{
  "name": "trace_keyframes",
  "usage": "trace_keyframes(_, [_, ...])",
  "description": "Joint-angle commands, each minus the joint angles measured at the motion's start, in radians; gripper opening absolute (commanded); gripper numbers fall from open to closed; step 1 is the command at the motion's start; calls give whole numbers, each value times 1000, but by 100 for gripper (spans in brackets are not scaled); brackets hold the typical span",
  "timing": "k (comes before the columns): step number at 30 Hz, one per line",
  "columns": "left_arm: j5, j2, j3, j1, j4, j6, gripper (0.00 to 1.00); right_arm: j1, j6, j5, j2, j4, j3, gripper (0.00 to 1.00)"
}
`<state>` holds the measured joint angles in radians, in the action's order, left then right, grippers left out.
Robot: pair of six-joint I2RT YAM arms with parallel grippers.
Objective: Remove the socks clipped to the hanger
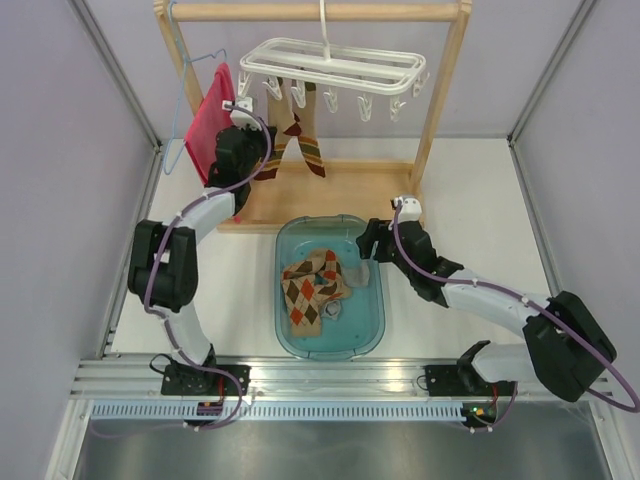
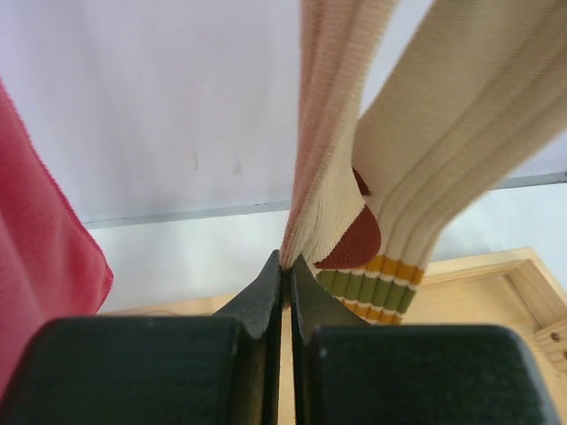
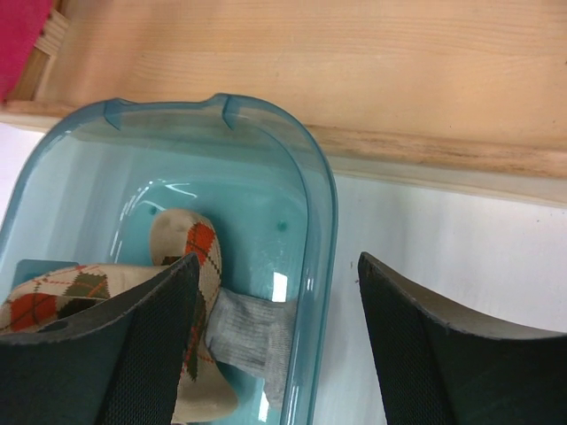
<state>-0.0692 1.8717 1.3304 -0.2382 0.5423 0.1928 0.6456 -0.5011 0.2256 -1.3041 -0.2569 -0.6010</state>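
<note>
The white hanger (image 1: 335,62) hangs from the wooden rail. Two patterned socks (image 1: 302,135) are clipped to its left end. My left gripper (image 1: 263,152) is raised beside them. In the left wrist view it (image 2: 285,267) is shut on the lower edge of a cream sock (image 2: 323,150); a second sock with a red patch and green-orange stripes (image 2: 425,168) hangs to its right. Argyle socks (image 1: 315,285) and a grey sock (image 1: 352,272) lie in the blue tub (image 1: 372,325). My right gripper (image 1: 366,246) is open and empty over the tub's right rim (image 3: 317,204), above the grey sock (image 3: 252,332).
A red-pink cloth (image 1: 210,125) on a thin blue wire hanger (image 1: 185,95) hangs left of my left gripper. The wooden rack's post (image 1: 440,95) and its base (image 1: 340,190) stand behind the tub. Several empty clips (image 1: 365,105) dangle from the hanger.
</note>
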Motion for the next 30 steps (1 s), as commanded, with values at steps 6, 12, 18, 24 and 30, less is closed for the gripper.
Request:
trace_keyframes(6, [3,-250,-123,-30,35,56,2,-3,-8,-12,126,10,6,76])
trace_keyframes(12, [44,-370,-186,-84,-24,37,2,-3,-17,-35,190,47,10,75])
trace_keyframes(18, [37,-483,-203,-124,-139,37,2,2,-31,-57,265,71,24,74])
trace_keyframes(24, [39,-640,-299,-173,-197,30,2,14,-37,-54,322,111,32,74])
trace_keyframes(30, [-7,-798,-373,-222,-269,27,2,55,-36,-29,351,142,26,73])
